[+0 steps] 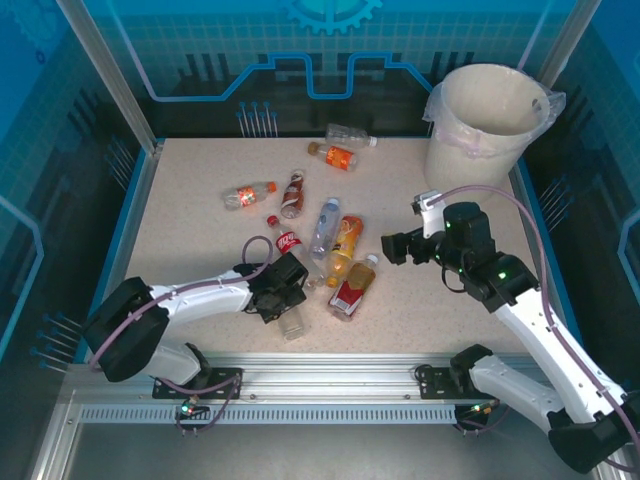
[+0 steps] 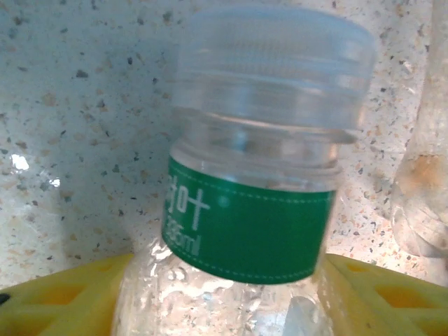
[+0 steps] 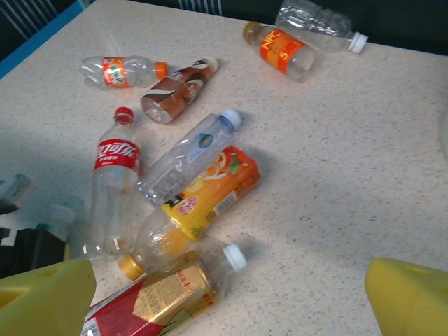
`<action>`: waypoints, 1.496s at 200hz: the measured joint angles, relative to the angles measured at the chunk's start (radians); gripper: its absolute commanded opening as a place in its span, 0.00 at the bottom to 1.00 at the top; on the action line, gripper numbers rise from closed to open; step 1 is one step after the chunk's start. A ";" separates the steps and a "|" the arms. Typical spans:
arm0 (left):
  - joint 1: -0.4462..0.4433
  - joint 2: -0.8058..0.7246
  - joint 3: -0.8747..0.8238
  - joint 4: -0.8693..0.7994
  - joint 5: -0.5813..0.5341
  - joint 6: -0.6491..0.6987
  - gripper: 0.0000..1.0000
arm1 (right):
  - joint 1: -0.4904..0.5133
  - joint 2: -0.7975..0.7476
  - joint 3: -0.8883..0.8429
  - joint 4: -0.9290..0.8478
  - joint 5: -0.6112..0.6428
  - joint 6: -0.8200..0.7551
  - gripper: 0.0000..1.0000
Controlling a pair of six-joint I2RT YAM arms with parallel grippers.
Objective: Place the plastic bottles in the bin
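Note:
Several plastic bottles lie on the speckled table. My left gripper is down at the table, and its yellow fingers press both sides of a clear bottle with a green label and a clear cap. My right gripper hovers open to the right of the pile, nothing between its fingers. Just left of it lie a red-and-gold bottle and an orange juice bottle. The cream-white bin stands at the far right corner.
Further bottles: a red-label cola, a blue-label clear one, a brown one, an orange-label one, an orange NFC one and a clear one. Blue walls ring the table.

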 measured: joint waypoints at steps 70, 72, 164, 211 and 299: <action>-0.002 -0.214 -0.057 0.024 -0.074 0.100 0.48 | 0.000 -0.079 -0.124 0.109 -0.105 0.153 1.00; -0.002 -0.222 -0.054 0.024 -0.076 0.103 0.48 | 0.000 -0.079 -0.125 0.108 -0.108 0.158 1.00; -0.002 -0.162 0.377 0.219 -0.051 0.364 0.48 | 0.003 -0.094 -0.155 0.283 -0.441 0.263 1.00; -0.002 -0.081 0.435 0.334 0.054 0.394 0.48 | 0.073 0.003 -0.140 0.374 -0.484 0.272 1.00; -0.002 -0.074 0.435 0.456 0.110 0.379 0.49 | 0.194 0.144 -0.139 0.531 -0.294 0.293 0.76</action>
